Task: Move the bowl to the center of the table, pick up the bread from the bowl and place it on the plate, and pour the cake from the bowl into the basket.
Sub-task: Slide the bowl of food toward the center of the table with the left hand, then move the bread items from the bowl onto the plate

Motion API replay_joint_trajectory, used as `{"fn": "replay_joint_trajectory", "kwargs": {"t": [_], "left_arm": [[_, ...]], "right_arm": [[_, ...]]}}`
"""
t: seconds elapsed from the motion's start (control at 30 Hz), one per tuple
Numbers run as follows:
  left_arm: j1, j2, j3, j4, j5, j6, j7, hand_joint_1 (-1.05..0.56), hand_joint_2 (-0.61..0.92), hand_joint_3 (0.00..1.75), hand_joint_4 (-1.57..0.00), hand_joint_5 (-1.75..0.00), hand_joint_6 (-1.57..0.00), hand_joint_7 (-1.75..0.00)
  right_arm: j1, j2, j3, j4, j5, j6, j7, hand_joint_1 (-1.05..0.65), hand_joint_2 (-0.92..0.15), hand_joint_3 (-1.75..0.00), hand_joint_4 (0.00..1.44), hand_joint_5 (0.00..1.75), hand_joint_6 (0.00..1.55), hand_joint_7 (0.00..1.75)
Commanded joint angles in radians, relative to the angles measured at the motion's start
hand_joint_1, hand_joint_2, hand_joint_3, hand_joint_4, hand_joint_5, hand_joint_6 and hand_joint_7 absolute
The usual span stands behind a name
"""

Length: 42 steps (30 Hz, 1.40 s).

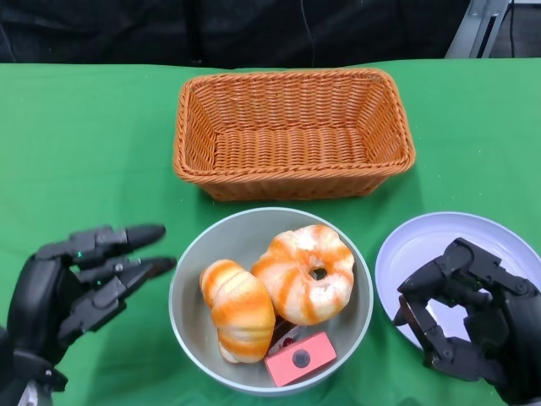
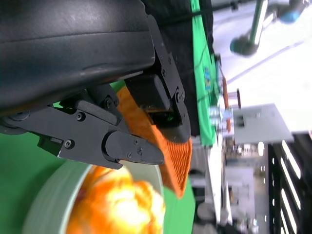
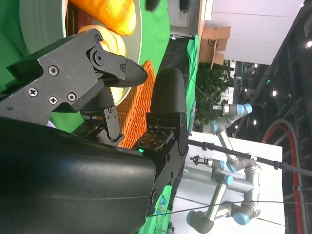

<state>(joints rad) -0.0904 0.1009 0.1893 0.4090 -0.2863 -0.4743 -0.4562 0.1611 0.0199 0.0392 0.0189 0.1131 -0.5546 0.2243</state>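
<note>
Left hand [image 1: 72, 283] empty, fingers spread and reaching toward the grey bowl [image 1: 190, 262] just beside their tips; right hand [image 1: 469, 317] empty too, fingers curled loosely apart over the white plate [image 1: 423, 241]. Bowl sits between the hands on the green worktop [image 1: 84, 152], holding bread [image 1: 237, 309], a ring-shaped cake [image 1: 308, 275] and a small red block [image 1: 302, 358]. Wicker basket [image 1: 292, 131] lies beyond the bowl.
</note>
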Motion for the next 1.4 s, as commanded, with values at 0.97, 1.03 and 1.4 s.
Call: {"fn": "replay_joint_trajectory", "kwargs": {"t": [0.97, 1.03, 1.4], "left_arm": [[-0.023, -0.053, 0.054, 0.231, -0.082, -0.207, -0.088, -0.30, 0.92, 0.13, -0.81, -1.02, -1.26, -0.05], [-0.023, -0.057, 0.055, 0.232, -0.080, -0.212, -0.083, -0.29, 0.92, 0.14, -0.81, -1.02, -1.26, -0.05], [-0.022, -0.062, 0.056, 0.241, -0.071, -0.223, -0.084, -0.30, 0.92, 0.12, -0.81, -1.03, -1.26, -0.05]], "right_arm": [[0.033, -0.239, -0.003, -0.604, -0.305, 0.395, 0.046, -0.59, -0.85, 0.00, 0.63, 0.73, 0.67, 0.31], [0.009, -0.257, 0.015, -0.636, -0.347, 0.421, 0.062, -0.60, -0.85, 0.00, 0.63, 0.74, 0.67, 0.30], [-0.123, -0.342, 0.101, -0.694, -0.520, 0.483, 0.147, -0.71, -0.87, -0.01, 0.66, 0.78, 0.73, 0.22]]}}
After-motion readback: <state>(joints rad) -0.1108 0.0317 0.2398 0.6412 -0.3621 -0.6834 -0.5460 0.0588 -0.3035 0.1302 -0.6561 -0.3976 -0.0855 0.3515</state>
